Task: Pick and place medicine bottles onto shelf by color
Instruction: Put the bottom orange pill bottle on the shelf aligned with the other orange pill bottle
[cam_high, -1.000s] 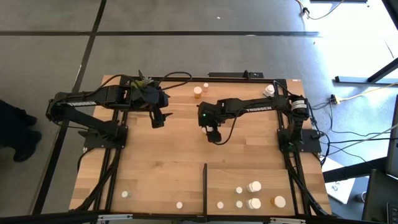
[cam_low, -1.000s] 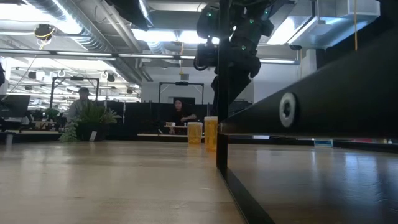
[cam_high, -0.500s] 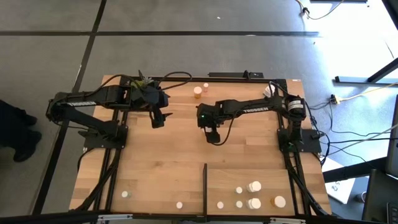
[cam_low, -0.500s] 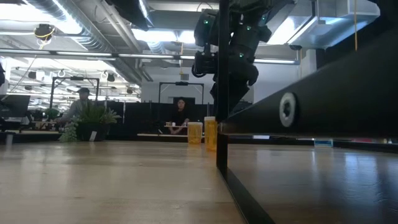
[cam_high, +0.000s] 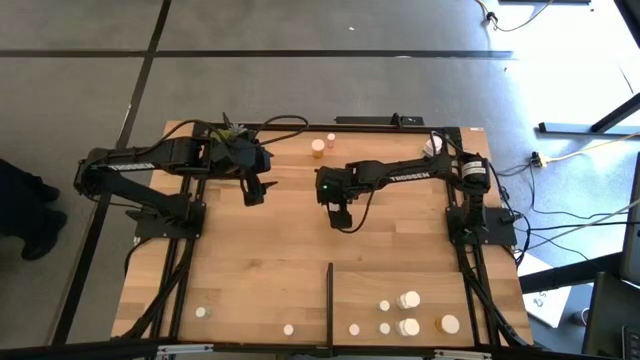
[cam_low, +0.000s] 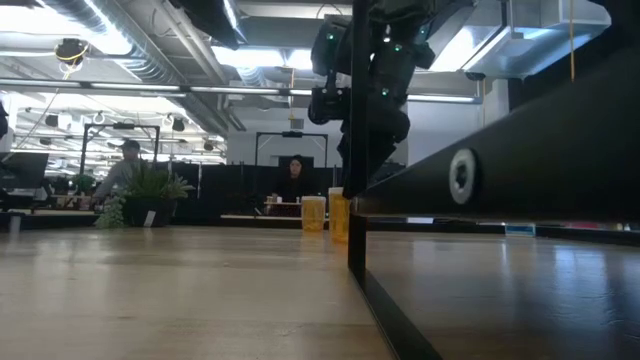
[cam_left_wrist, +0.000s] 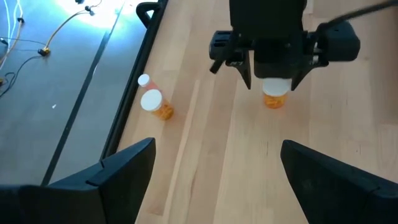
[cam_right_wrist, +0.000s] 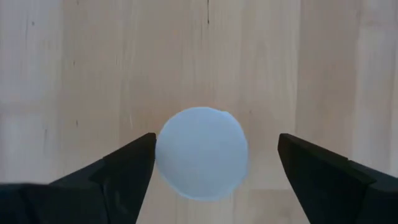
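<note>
Now the right gripper (cam_right_wrist: 211, 186) hangs over an orange bottle (cam_left_wrist: 274, 93) at mid-surface, fingers spread wide with the white cap (cam_right_wrist: 202, 160) between them, nothing grasped yet. The step looks like the approach to a pick; next it likely needs to lower around the cap and close. The left gripper (cam_left_wrist: 211, 171) waits released near the far left, beside the plant (cam_high: 228, 132). One more orange bottle and a smaller pink one stand at the far edge, one white (cam_high: 432, 145) by the right arm's base. The shelf (cam_high: 420, 285) holds several bottles beyond a black strip (cam_high: 329, 300), which the carry must clear.
</note>
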